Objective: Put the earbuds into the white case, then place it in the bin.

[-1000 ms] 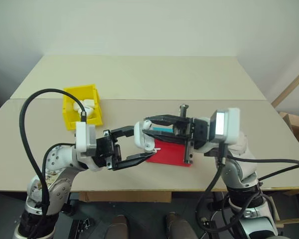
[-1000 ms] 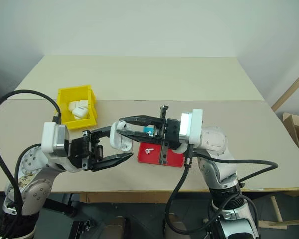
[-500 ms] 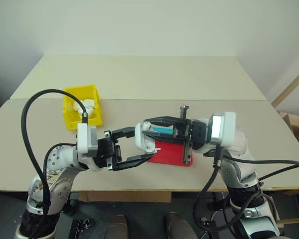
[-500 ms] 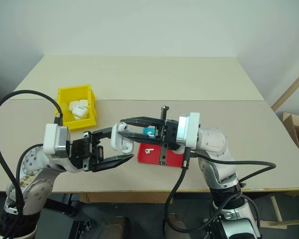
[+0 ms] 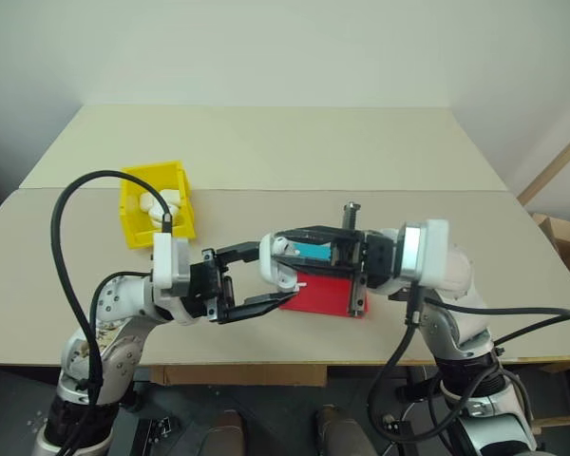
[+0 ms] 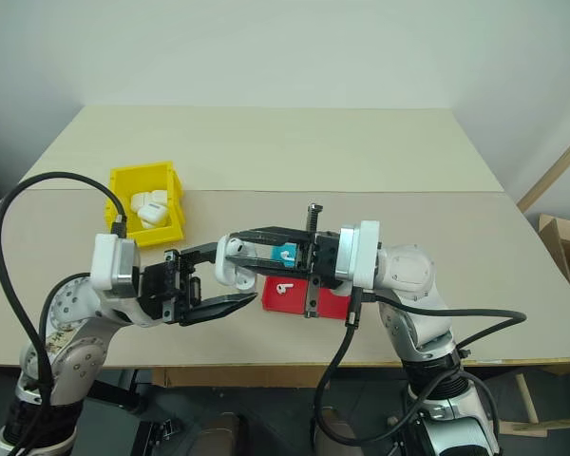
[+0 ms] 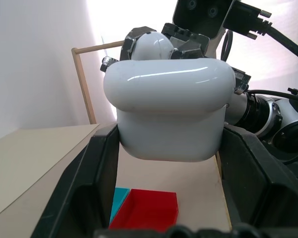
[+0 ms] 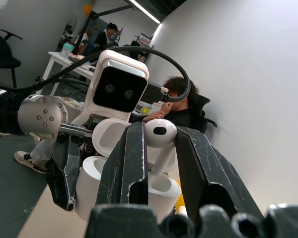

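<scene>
Earbud between right end-effector fingers

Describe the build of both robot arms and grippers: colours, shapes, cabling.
Both arms are silver-grey with rounded joints and white box-shaped wrist modules. The left gripper and right gripper each have two black tapered fingers. A thick black cable loops from each arm.

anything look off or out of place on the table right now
One loose earbud lies by itself in the red tray rather than in the open white case that the left hand holds up. The yellow bin already has several white cases heaped in it. Nothing looks spilled or damaged.
</scene>
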Motion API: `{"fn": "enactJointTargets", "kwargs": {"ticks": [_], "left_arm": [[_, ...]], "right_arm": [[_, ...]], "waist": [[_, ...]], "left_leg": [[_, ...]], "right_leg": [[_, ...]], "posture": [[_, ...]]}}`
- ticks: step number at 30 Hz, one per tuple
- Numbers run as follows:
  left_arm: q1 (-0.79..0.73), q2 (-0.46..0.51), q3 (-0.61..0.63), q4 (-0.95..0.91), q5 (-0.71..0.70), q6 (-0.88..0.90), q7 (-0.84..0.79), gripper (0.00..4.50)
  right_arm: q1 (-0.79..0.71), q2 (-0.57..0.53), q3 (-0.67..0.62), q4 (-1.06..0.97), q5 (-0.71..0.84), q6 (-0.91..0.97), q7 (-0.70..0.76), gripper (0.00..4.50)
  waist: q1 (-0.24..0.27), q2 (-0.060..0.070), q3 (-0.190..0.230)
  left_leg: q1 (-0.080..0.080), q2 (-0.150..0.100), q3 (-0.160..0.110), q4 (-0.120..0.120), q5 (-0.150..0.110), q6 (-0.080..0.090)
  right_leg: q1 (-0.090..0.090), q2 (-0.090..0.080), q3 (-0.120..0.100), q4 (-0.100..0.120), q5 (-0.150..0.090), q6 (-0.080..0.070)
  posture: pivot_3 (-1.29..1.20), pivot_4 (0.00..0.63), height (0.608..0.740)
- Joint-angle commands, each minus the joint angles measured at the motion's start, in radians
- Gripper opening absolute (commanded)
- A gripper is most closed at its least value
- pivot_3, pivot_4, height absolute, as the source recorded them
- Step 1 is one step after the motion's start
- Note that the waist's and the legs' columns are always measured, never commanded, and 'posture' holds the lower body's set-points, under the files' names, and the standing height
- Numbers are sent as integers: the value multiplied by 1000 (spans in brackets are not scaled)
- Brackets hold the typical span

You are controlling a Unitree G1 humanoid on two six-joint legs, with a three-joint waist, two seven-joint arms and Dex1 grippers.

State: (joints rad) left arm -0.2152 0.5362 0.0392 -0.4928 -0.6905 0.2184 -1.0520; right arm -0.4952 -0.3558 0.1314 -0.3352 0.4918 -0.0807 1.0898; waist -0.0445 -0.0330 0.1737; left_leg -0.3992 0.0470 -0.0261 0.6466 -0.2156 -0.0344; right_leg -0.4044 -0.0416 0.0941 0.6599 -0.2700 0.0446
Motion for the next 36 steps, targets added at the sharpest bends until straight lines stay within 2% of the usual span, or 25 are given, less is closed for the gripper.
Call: {"fn": "enactJointTargets", "kwargs": {"ticks": [1,26,28,33,36], "left_arm": [[-21,-17,11,-23,-19,-54,-21,2748],[-13,-34,15,-17,-5,-58,-38,2748],[-13,-36,14,-16,-4,-58,-38,2748],[-12,-41,15,-14,-2,-60,-41,2748],[-13,-43,16,-13,-2,-58,-42,2748]], "right_arm": [[2,-10,10,7,-14,-14,6,640],[6,-34,25,13,-39,-6,-23,640],[3,-31,25,13,-42,-13,-27,1382],[4,-33,23,21,-53,-44,-20,2903],[6,-37,22,19,-42,-47,-12,2903]], "waist": [[0,0,0],[0,0,0],[0,0,0],[0,0,0],[0,0,0]], "left_leg": [[0,0,0,0,0,0],[0,0,0,0,0,0],[0,0,0,0,0,0],[0,0,0,0,0,0],[0,0,0,0,0,0]], "right_leg": [[0,0,0,0,0,0],[0,0,0,0,0,0],[0,0,0,0,0,0],[0,0,0,0,0,0],[0,0,0,0,0,0]], "posture": [[0,150,740],[0,150,740],[0,150,740],[0,150,740],[0,150,740]]}}
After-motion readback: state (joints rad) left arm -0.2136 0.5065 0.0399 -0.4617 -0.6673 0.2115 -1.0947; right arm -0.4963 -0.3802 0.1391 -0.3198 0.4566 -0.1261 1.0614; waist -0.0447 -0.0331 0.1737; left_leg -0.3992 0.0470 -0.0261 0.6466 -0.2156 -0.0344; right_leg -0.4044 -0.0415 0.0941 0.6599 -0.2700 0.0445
